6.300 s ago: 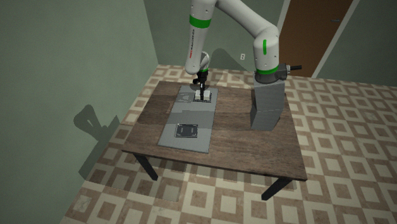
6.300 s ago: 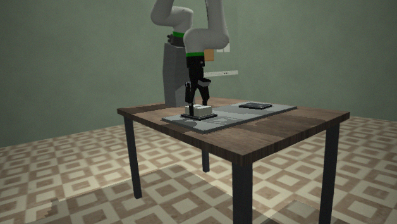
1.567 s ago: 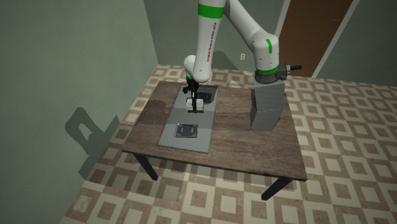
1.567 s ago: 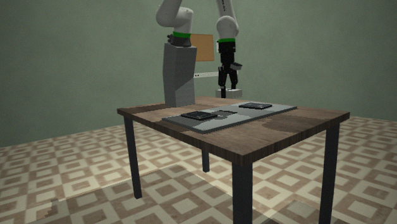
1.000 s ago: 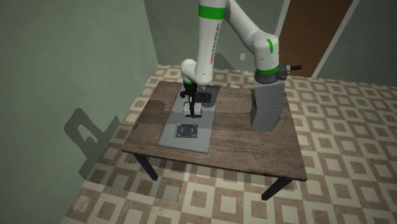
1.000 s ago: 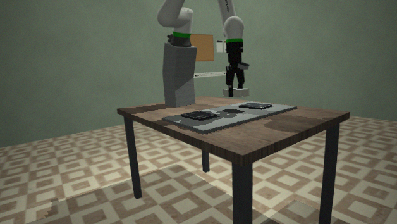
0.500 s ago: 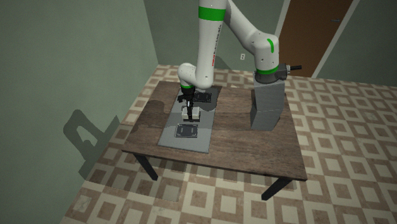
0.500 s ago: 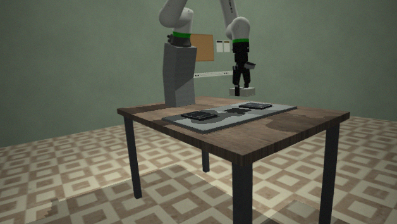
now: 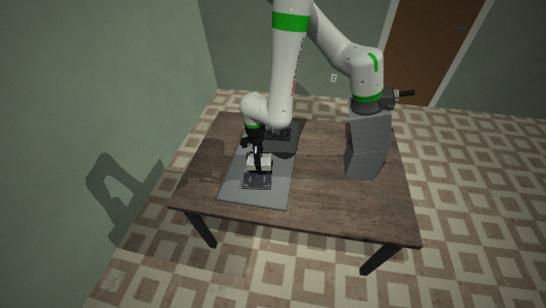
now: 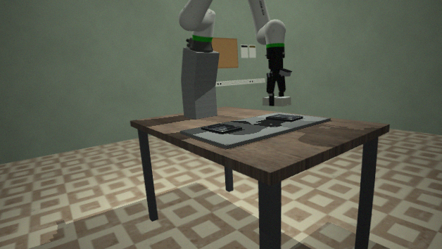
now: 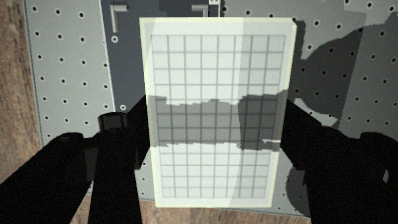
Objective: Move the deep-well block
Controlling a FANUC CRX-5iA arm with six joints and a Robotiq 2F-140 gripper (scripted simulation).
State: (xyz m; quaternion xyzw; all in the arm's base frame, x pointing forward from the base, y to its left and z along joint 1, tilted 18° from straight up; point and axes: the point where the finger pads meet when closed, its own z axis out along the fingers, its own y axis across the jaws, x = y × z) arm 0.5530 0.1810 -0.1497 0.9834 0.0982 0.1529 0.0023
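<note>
The white 96-well deep-well block point(image 11: 215, 115) is held in the air between my gripper's black fingers, which press on its two long sides. In the top view the block point(image 9: 261, 161) hangs just behind the near nest N2 point(image 9: 256, 180). The far nest N1 point(image 9: 278, 132) is empty and partly hidden by the arm. In the exterior view the gripper point(image 10: 275, 96) holds the block point(image 10: 276, 101) well above the mat, close over N2 point(image 10: 284, 117); N1 point(image 10: 221, 128) lies to the left. In the wrist view N2's dark plate point(image 11: 165, 12) shows past the block's top edge. I cannot make out the cut-off corner.
Both nests sit on a grey perforated mat point(image 9: 256, 174) on a wooden table point(image 9: 339, 196). The arm's grey pedestal point(image 9: 367, 143) stands on the table to the right of the mat. The table's left edge is near the mat.
</note>
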